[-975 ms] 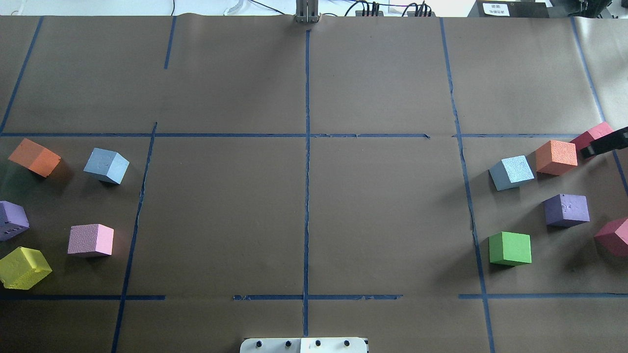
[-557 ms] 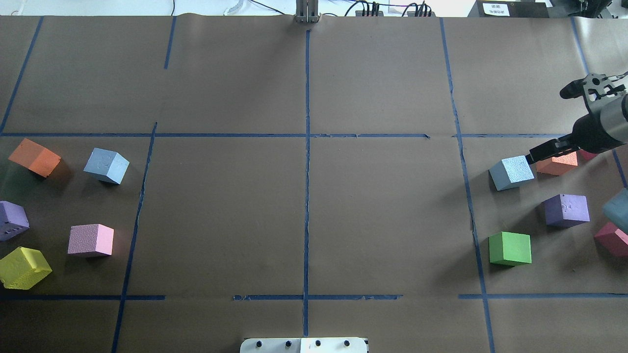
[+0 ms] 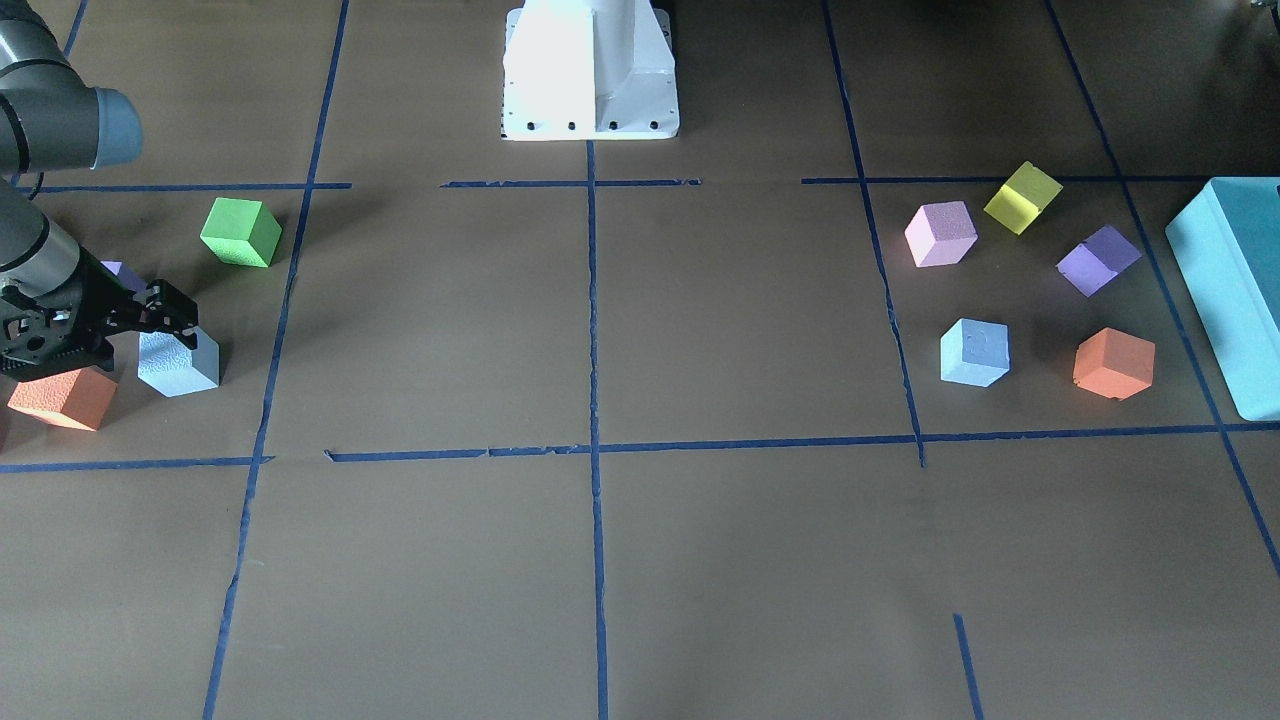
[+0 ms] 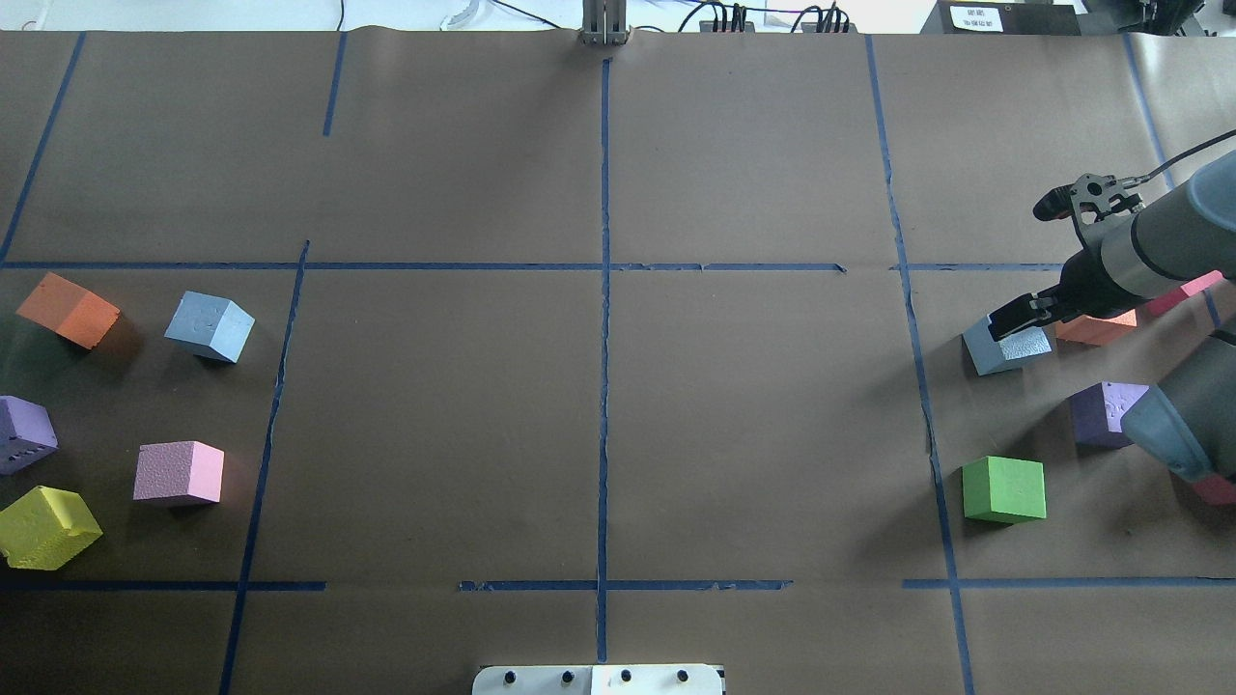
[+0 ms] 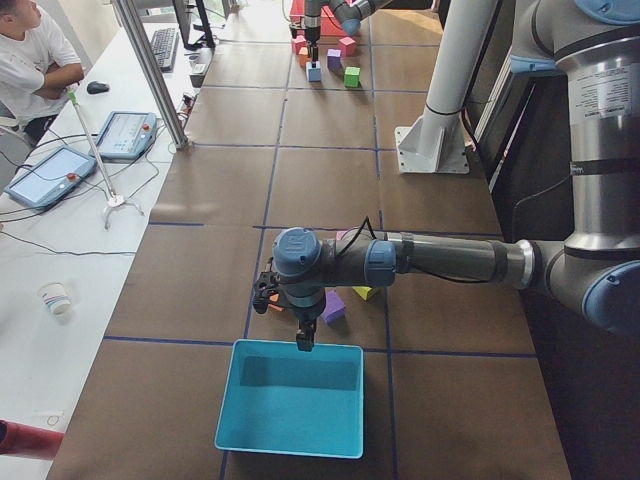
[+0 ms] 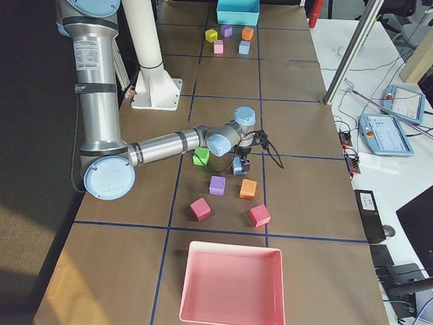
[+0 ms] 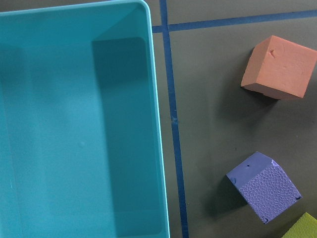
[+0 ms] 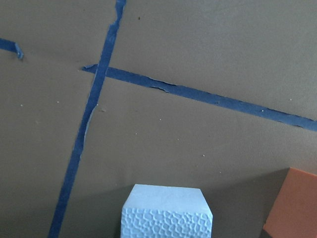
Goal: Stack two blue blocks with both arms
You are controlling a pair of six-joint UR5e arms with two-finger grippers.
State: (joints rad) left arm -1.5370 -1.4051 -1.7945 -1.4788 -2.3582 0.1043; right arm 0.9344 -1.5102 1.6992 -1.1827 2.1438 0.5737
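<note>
The paler blue block (image 4: 999,349) lies on the right side of the table; it also shows in the front-facing view (image 3: 178,365) and low in the right wrist view (image 8: 167,212). My right gripper (image 4: 1016,317) hangs just over its top edge, jaws open and empty (image 3: 168,308). The deeper blue block (image 4: 210,326) lies far left, untouched (image 3: 975,352). My left gripper (image 5: 304,343) shows only in the exterior left view, over the rim of the teal box (image 5: 290,398); I cannot tell whether it is open or shut.
An orange cube (image 4: 1096,330), a purple cube (image 4: 1103,410) and a green cube (image 4: 1004,489) lie around the pale block. On the left are orange (image 4: 68,309), pink (image 4: 179,473), yellow (image 4: 46,526) and purple (image 4: 24,432) cubes. A pink tray (image 6: 231,284) stands beyond the right end.
My right arm has swung in from the right edge and moved left; its gripper now hangs over the pale blue block. The blocks have not moved.
</note>
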